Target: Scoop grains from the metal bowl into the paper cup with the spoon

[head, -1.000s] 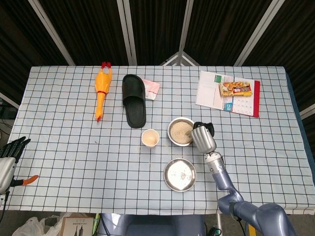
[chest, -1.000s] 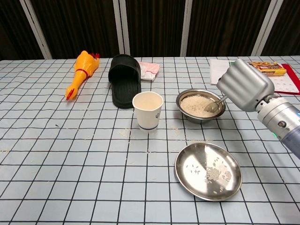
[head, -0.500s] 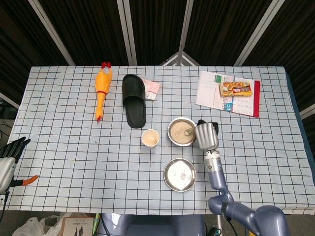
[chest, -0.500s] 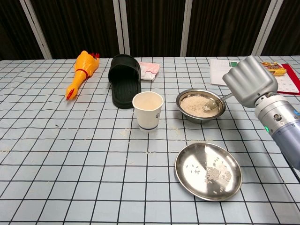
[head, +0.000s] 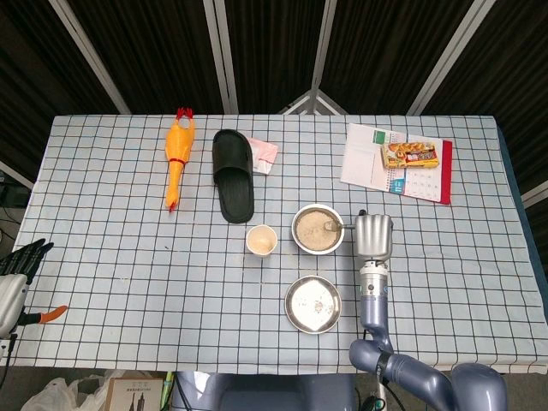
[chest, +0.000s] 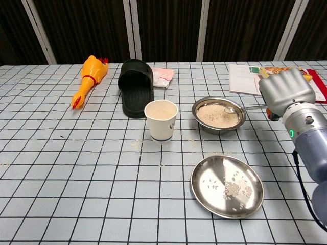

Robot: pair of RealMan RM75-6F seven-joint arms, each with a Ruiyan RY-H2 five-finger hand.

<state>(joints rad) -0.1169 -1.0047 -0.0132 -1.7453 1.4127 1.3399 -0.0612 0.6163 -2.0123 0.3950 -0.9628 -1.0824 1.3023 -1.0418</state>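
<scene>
My right hand is matte silver-grey metal with a broad, smooth back. Below it sits a grey cylindrical wrist carrying a small green light and a thin black cable. My forearm is glossy blue-grey. My left hand, near the table's left edge, has black fingers.

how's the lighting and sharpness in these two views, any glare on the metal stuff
Head view: even overhead light, soft shadows, sharp throughout; backdrop nearly black. Chest view: crisp too, metal plate shows a mild bright sheen near its rim, no blown-out glare; right hand and spoon unblurred.
</scene>
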